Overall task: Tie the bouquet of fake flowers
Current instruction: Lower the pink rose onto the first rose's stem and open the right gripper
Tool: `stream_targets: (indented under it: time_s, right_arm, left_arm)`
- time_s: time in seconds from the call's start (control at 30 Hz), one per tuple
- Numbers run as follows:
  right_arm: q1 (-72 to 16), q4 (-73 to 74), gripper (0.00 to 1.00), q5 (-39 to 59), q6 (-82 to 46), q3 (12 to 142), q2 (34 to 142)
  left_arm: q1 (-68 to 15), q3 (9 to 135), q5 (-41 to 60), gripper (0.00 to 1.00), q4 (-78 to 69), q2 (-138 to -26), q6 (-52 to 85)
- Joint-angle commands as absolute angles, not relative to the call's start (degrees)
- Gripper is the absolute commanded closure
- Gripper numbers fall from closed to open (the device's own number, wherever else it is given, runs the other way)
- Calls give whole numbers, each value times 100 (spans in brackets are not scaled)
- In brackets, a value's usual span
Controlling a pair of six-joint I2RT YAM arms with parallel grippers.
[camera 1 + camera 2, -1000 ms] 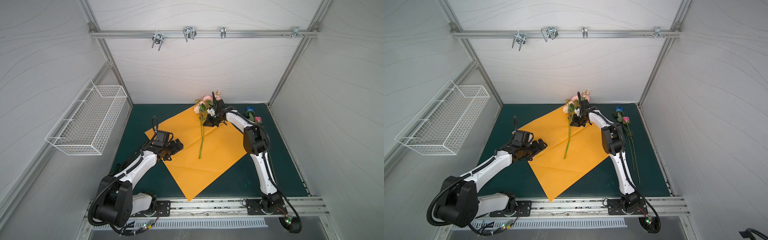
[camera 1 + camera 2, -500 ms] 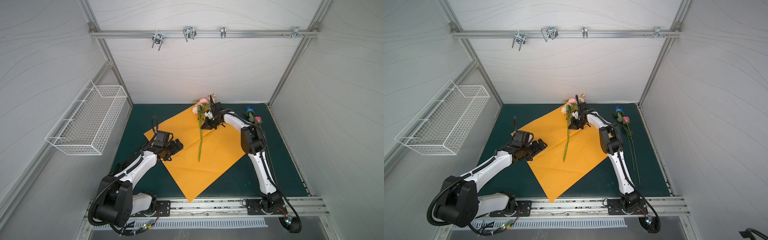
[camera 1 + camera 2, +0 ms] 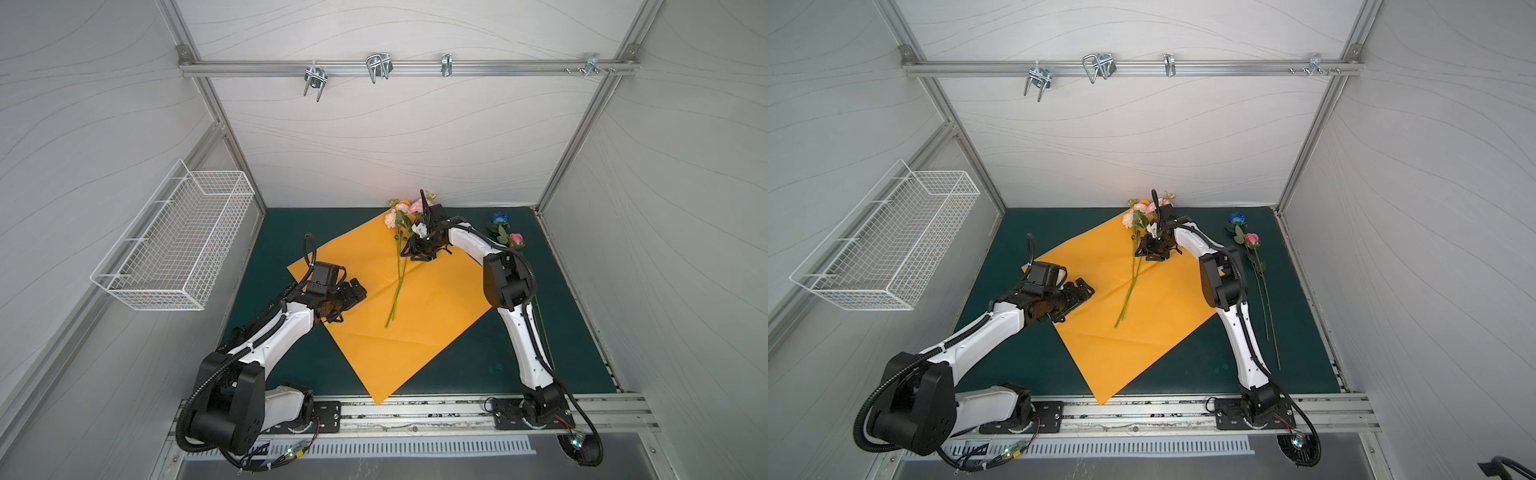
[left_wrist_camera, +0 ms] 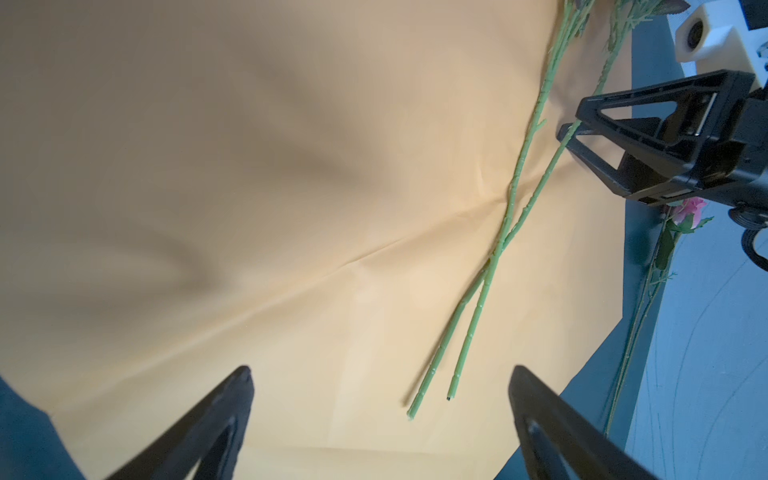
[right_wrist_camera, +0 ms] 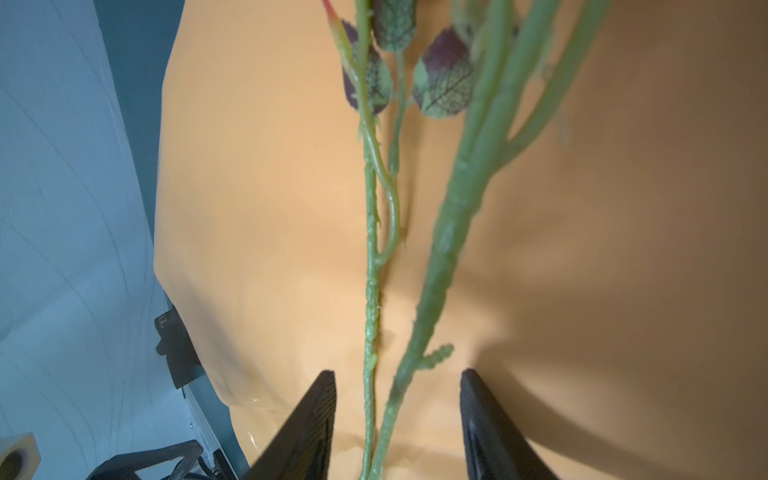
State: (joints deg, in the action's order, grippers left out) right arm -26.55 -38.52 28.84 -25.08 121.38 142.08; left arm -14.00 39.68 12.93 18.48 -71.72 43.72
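- Top views, both: a second ago the right arm's black two-fingered pincer was clamped on the bouquet of fake flowers, peach and pink blooms on thin green plastic stems. Now its fingers have sprung apart. The two stems lie flat on the square sheet of orange wrapping paper, blooms toward the back wall. I take that as the lay-down finished, with nothing tied yet. A blue fabric rose and a small pink rose lie on the dark green mat, well apart from the bunch, so the gathering probably isn't over.
- Left wrist view: the left arm's black pincer hangs wide apart and empty, with the cut stem ends just beyond its tips. Across the paper the right pincer sits at the upper stems; whether it touches them I cannot tell.
- Right wrist view: the bouquet runs out between the parted fingers, with a gap showing on each side. The pincer stands around the stems, below the leaves, gripping nothing.
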Motion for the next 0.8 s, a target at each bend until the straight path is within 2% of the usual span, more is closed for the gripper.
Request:
stream_targets:
  time_s: [0.0, 0.2, 0.5, 0.77]
  right_arm:
    - [-2628, -4067, 53, 2517, -2444, 12059, 13850]
    - [-2714, -3778, 59, 2339, -2304, 12110, 13977]
    - [-2777, -4012, 76, 2015, -1707, 12782, 14431]
    - [-2838, -4254, 78, 2064, -1188, 13155, 14655]
  left_arm:
    - [-1380, 4014, 1328, 3, 1687, -7057, 4446]
    - [-1380, 3999, 1335, 3, 1701, -7062, 4439]
    - [-1380, 4004, 1344, 4, 1674, -7153, 4428]
    - [-1380, 4029, 1340, 4, 1644, -7229, 4434]
